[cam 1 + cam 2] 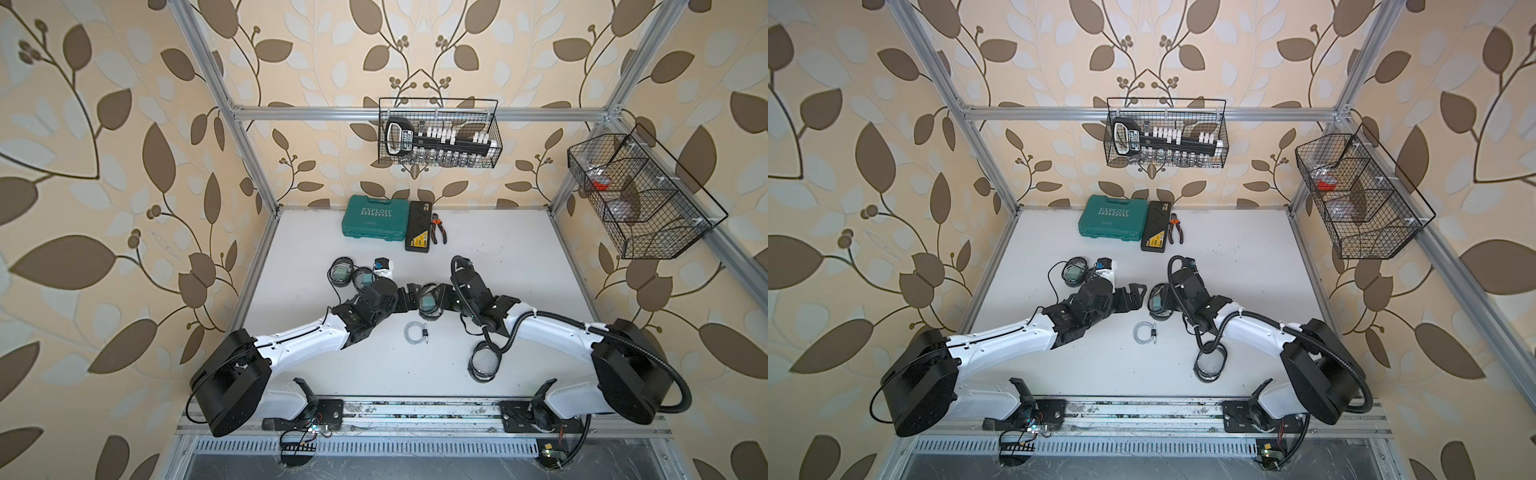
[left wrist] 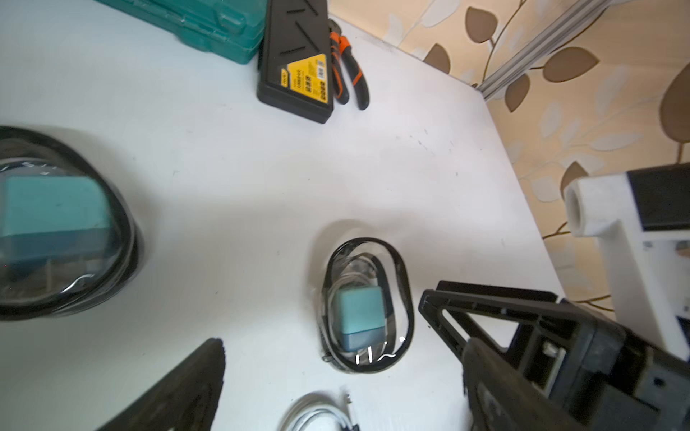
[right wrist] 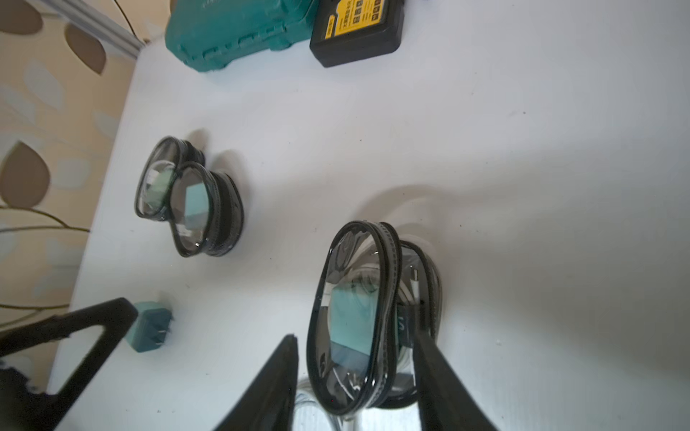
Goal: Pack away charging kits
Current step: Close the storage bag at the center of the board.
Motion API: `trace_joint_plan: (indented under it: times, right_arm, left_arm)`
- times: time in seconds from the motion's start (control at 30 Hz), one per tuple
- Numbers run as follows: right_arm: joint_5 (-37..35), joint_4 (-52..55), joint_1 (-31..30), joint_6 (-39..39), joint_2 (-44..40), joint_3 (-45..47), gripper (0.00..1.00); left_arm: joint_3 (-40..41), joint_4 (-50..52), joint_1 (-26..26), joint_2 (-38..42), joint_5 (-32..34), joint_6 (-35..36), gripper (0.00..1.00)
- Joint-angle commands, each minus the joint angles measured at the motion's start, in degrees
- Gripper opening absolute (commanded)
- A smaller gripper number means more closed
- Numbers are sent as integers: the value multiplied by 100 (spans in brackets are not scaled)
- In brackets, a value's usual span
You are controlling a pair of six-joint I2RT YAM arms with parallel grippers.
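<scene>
the left gripper [image 1: 1140, 297] gapes wide and empty; the right gripper [image 3: 354, 336] has its jaws either side of an upright pouch [image 3: 347, 261] holding a teal plug [image 3: 351, 313] at the middle of the table [image 1: 374, 365]; whether they pinch it i cannot tell

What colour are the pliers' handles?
Orange and black; the pliers show best in the left wrist view.

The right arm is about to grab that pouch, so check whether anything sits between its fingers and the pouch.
Nothing visible does. The pouch, with a teal plug inside, stands between the right gripper's fingers. The loose coiled cable lies on the table close by, clear of the pouch.
</scene>
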State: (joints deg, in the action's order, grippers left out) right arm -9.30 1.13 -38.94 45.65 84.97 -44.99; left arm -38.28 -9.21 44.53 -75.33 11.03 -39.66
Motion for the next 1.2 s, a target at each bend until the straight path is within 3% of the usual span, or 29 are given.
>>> trace_joint_plan:
  times: [0.0,0.2,0.4,0.47,0.63,0.87,1.17]
  right_arm:
    - [-360,598,-13,75,476,-375,31]
    - [-485,698,52,255,764,-356,20]
    - [-390,640,153,243,826,-223,7]
    - [-277,534,191,235,850,-145,6]
    - [-133,403,234,221,1015,-103,5]
    - [314,-11,340,155,1347,-20,16]
    - [550,-348,448,200,1439,200,6]
  left_arm:
    - [27,171,-23,251,642,-260,99]
    - [-48,263,-59,109,376,-202,98]
    - [-337,-107,-613,-562,-1421,-466,93]
    - [-422,-211,-697,-838,-1730,-515,93]
    - [-650,-436,-820,-1411,-2343,-560,91]
    - [-901,-682,-876,-1982,-2821,-600,91]
    - [-1181,-905,-892,-2657,-3094,-772,87]
